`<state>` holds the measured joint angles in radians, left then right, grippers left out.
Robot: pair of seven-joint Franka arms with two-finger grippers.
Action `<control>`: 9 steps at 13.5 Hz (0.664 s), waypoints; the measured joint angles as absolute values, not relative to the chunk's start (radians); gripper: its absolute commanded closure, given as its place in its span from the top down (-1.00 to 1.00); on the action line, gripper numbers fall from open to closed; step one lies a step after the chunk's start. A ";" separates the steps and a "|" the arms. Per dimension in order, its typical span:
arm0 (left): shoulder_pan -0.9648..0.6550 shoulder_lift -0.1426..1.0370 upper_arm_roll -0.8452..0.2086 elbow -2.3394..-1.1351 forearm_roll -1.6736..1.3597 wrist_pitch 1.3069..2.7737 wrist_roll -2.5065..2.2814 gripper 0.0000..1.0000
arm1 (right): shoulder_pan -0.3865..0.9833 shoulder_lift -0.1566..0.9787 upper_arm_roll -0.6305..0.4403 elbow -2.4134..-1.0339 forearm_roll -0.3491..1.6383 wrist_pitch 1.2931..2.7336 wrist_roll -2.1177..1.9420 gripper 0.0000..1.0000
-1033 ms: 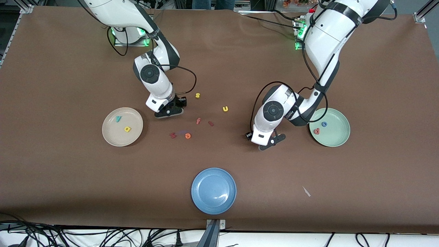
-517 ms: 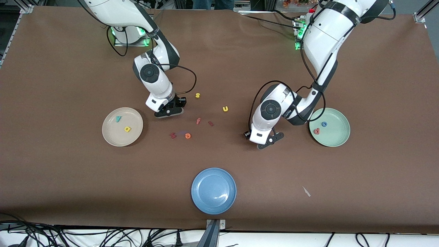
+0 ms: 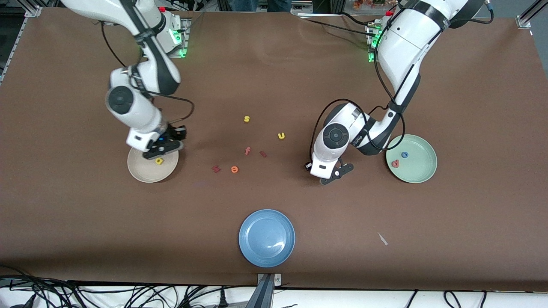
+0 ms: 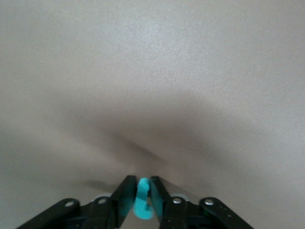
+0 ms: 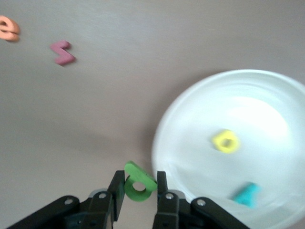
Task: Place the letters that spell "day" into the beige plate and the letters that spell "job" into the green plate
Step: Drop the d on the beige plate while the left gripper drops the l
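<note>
Two claws each pinch one letter. The right claw (image 5: 138,188) holds a green round-bowled letter (image 5: 139,182) just beside the beige plate's (image 5: 164,129) rim, over bare table (image 3: 85,214); the plate, with its yellow letter (image 5: 225,141) and teal "y" (image 5: 247,194), lies just ahead of it. The left claw (image 4: 138,195) grips a teal letter (image 4: 141,204) low over the table; the green plate (image 3: 421,171), holding the blue "o" (image 3: 404,155) and salmon-red letter (image 3: 395,163), lies toward the left arm's end.

Loose letters (image 3: 248,150) mid-table between plates

Left claw (image 4: 138,200) clamped, right claw (image 5: 140,191) clamped
</note>
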<state>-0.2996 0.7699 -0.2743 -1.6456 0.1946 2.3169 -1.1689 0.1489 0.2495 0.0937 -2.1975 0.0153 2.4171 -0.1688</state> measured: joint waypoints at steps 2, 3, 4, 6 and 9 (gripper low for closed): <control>-0.300 0.770 -0.274 -1.646 0.195 2.316 -1.170 -0.83 | 0.104 0.229 0.091 -2.198 0.015 2.393 -0.251 0.53; -0.300 0.770 -0.274 -1.645 0.195 2.316 -1.170 -1.00 | 0.092 0.228 0.090 -2.199 0.014 2.390 -0.268 0.58; -0.299 0.769 -0.274 -1.645 0.195 2.314 -1.170 -1.00 | 0.087 0.228 0.087 -2.201 0.014 2.390 -0.276 0.67; -0.299 0.764 -0.274 -1.643 0.195 2.296 -1.170 -1.00 | 0.085 0.229 0.085 -2.204 0.014 2.390 -0.279 0.99; -0.281 0.749 -0.269 -1.637 0.195 2.221 -1.149 -1.00 | 0.085 0.228 0.079 -2.203 0.014 2.390 -0.278 0.99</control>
